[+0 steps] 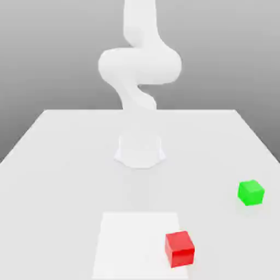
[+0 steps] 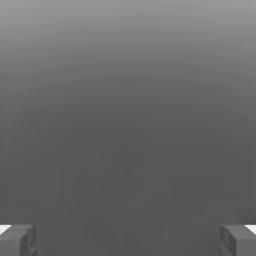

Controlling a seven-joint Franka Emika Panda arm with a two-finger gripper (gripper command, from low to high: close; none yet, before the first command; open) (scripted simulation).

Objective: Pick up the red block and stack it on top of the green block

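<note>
Red block (image 1: pixel 180 249) is what we are after, and it sits nearest the exterior view's camera, straddling the edge of the pale square (image 1: pixel 134 246) on the exterior view's right, close to the square's near corner on that side. We judge it light and stiff, with little risk of crushing; its smooth faces might slip if we caught only an edge. We would take hold at mid-height across two opposite upright faces, centred and square to them, leaving top and underside free for stacking. It stands a little turned against the square's edge, so we should match that turn before closing.

Farther back, the green block (image 1: pixel 251 193) rests near the side edge of the counter (image 1: pixel 60 164) on the exterior view's right, well apart from the red one. It looks about the same size, so we would want the upper block set down centred and level; an uneven release could nudge it off.

Beyond both, the arm (image 1: pixel 140 65) rises from its base (image 1: pixel 140 150) between the counter's two side edges. Our gripper (image 2: pixel 128 242) has its fingers spread wide, with nothing between them.
</note>
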